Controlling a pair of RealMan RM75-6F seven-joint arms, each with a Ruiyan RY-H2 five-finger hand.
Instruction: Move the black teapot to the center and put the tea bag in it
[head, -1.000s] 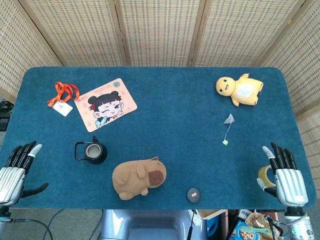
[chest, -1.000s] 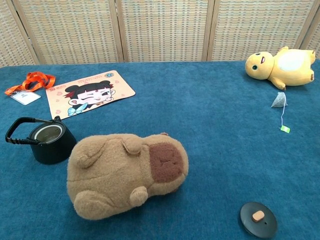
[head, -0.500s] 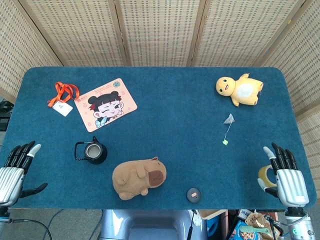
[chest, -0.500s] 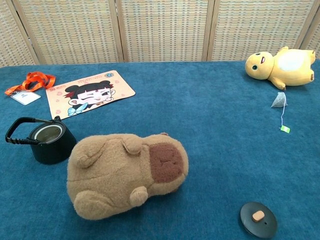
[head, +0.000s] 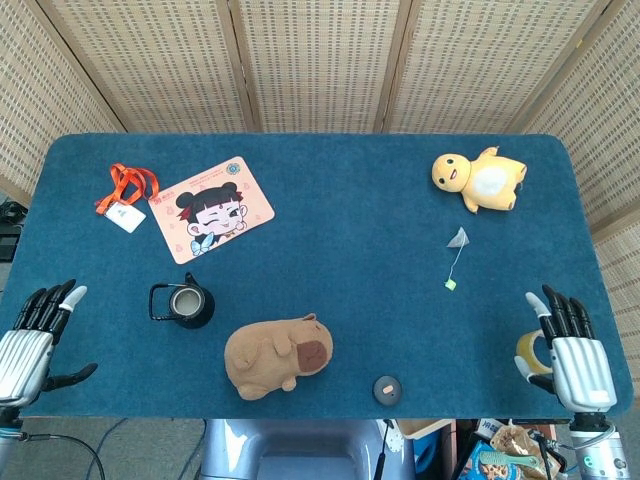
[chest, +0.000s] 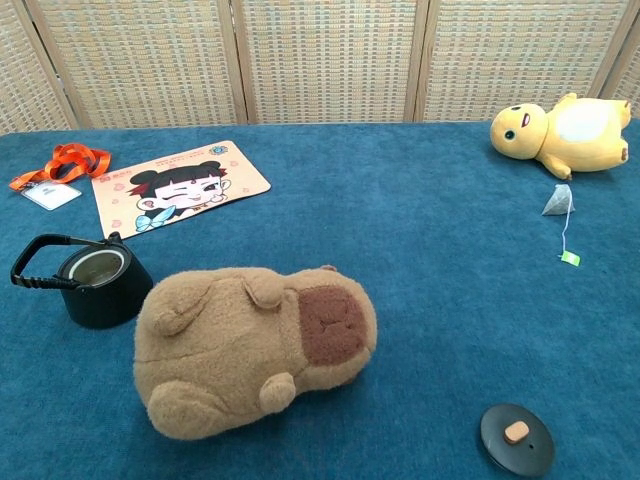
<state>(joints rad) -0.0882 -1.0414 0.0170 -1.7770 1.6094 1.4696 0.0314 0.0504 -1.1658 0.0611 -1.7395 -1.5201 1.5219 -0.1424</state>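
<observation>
Blue felt covers the table (head: 340, 240), and on its left half stands the small black teapot (head: 187, 303), lidless, its loop handle turned toward the left edge. Its round black lid with a tan knob (head: 387, 388) lies apart at the near edge, right of a brown capybara plush toy (head: 277, 355) that sits just beside the pot. The white pyramid tea bag (head: 458, 238) rests on the right half, near a yellow duck plush (head: 478, 178); its string runs down to a small green tag (head: 450, 285) whose print is too small to read. At far left lie a peach-coloured cartoon mat showing a winking girl (head: 211, 208), its edge lettering illegible, and a white badge card on an orange lanyard (head: 126, 196).

Only the head view shows the hands: the left hand (head: 33, 338) and the right hand (head: 565, 340) hover at the near corners, fingers spread, grasping nothing. The chest view shows the pale rim inside the teapot (chest: 96, 283) clearly.
</observation>
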